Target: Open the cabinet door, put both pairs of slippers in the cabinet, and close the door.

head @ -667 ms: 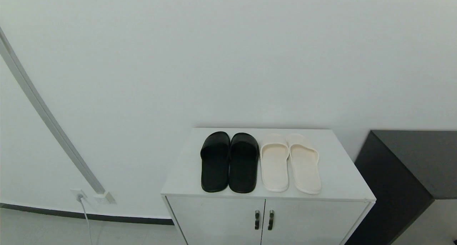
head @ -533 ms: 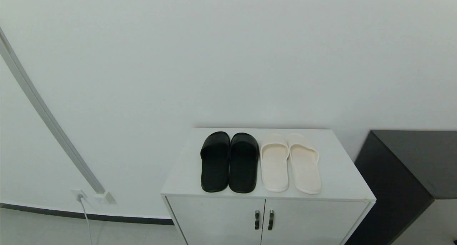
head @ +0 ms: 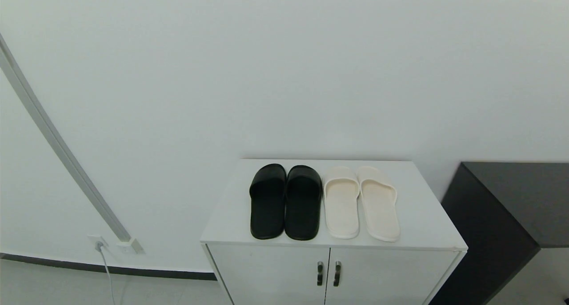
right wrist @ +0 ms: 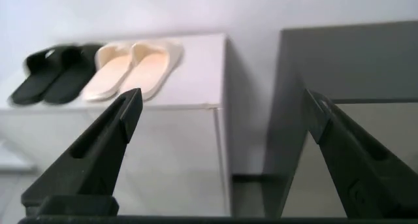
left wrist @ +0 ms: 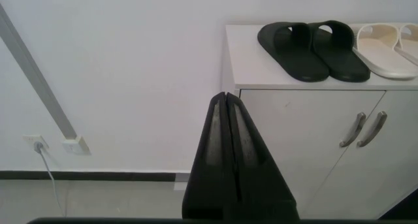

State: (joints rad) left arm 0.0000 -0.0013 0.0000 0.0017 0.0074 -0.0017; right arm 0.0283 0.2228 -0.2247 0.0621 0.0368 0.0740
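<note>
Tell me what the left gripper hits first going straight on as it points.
Probably the cabinet, at its left front edge just under the top: the shut left gripper aims there. Depth is unclear; it might slip past to the wall.

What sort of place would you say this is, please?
Probably a home-like entryway, perhaps staged: a white two-door cabinet against a plain wall, black slippers and cream slippers on top, a wall socket near the floor.
</note>
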